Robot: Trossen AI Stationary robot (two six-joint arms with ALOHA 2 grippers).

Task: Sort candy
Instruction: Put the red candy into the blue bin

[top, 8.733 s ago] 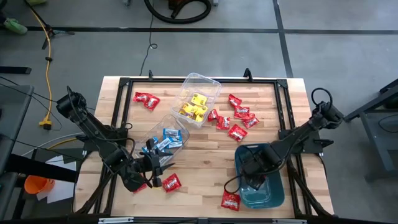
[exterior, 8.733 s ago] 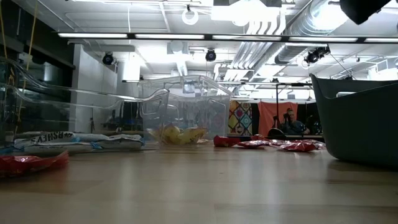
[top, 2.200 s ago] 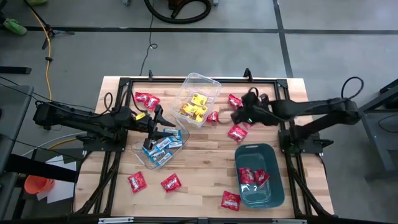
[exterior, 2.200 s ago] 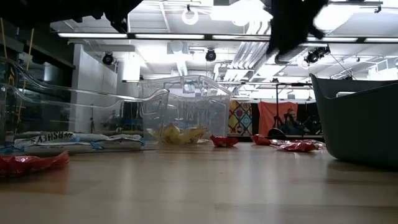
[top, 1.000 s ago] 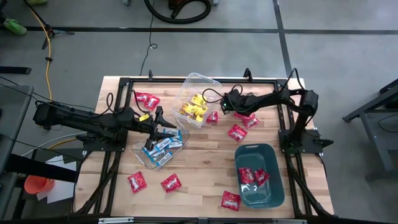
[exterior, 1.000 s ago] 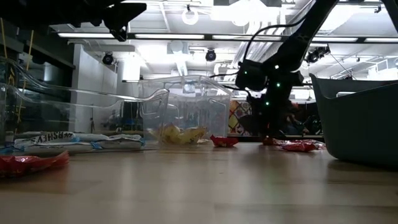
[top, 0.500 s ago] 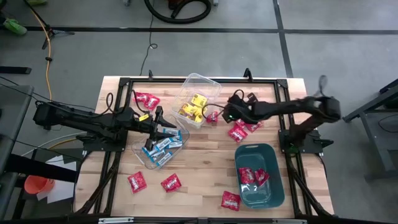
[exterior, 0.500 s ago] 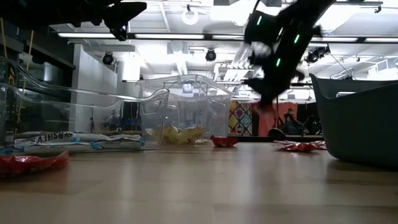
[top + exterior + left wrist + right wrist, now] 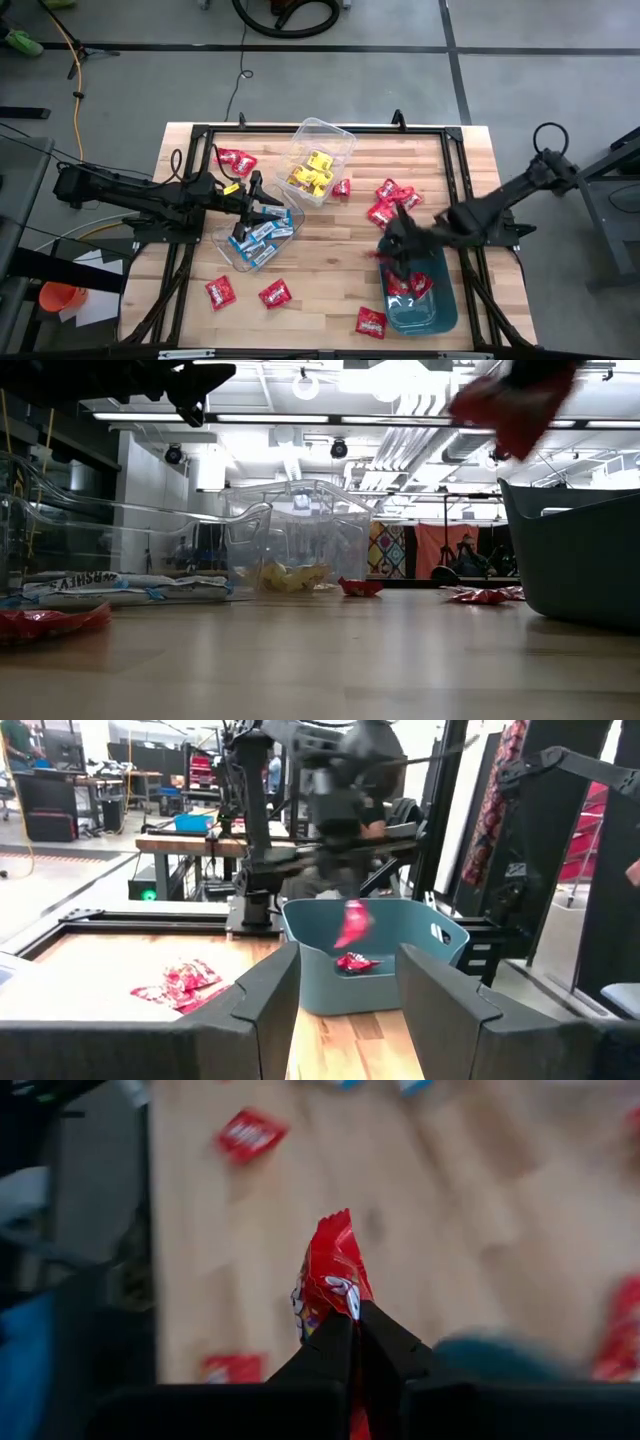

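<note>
Red candy packet (image 9: 352,924) above teal bin (image 9: 372,982), beyond open fingers (image 9: 268,990)

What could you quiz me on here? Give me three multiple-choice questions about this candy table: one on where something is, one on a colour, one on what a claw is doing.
1. Where is the teal bin?
A. by the right arm
B. beside the left arm
C. off the table

2. What colour are the candies in the clear tub at the table's far edge?
A. red
B. yellow
C. blue-and-white

3. What is the right gripper doing?
A. hanging open
B. pinching a red candy
C. gripping a tub

Answers:
1 A, the high view shows it at the right arm's side.
2 B, yellow packets lie inside.
3 B, the right wrist view shows the packet between shut fingers.
</note>
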